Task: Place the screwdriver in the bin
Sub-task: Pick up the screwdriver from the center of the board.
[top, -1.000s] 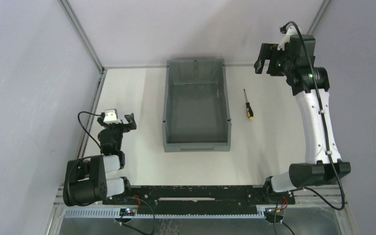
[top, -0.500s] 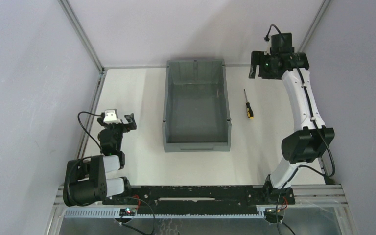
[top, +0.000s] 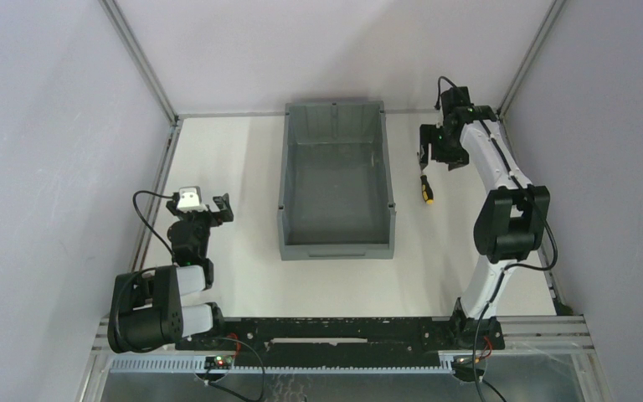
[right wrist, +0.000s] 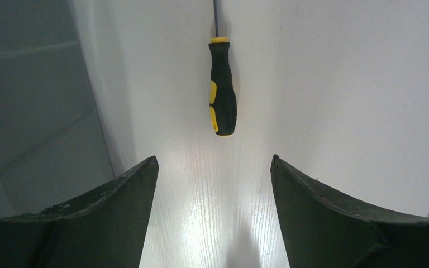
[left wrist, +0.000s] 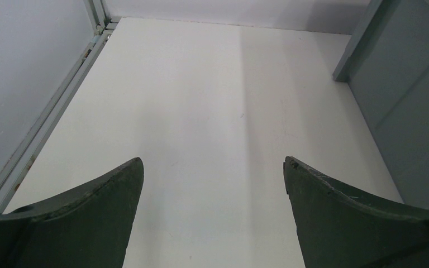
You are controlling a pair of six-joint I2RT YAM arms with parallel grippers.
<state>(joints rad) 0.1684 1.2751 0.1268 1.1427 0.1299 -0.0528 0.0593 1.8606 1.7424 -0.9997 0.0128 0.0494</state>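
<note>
Black-and-yellow screwdriver [top: 425,191] flat on the white table [top: 234,167], just right of the bin [top: 335,249] and apart from its wall, shaft toward the far end, handle toward the near one. Outside the bin, not in it. Above the shaft in the top view: right end effector [top: 429,156], pointing down, jaws spread wide, nothing between them, nothing touched. From the right wrist: handle lying ahead of the gap between the two dark fingers [right wrist: 117,201], roughly centred, grey bin wall along the left edge. Bin upright mid-table, open top, lipped front edge toward the arm bases. Well apart, on the left side of the table: left end effector [top: 216,209], low over the surface, likewise open and holding nothing, white table and a corner of the bin ahead of it.
</note>
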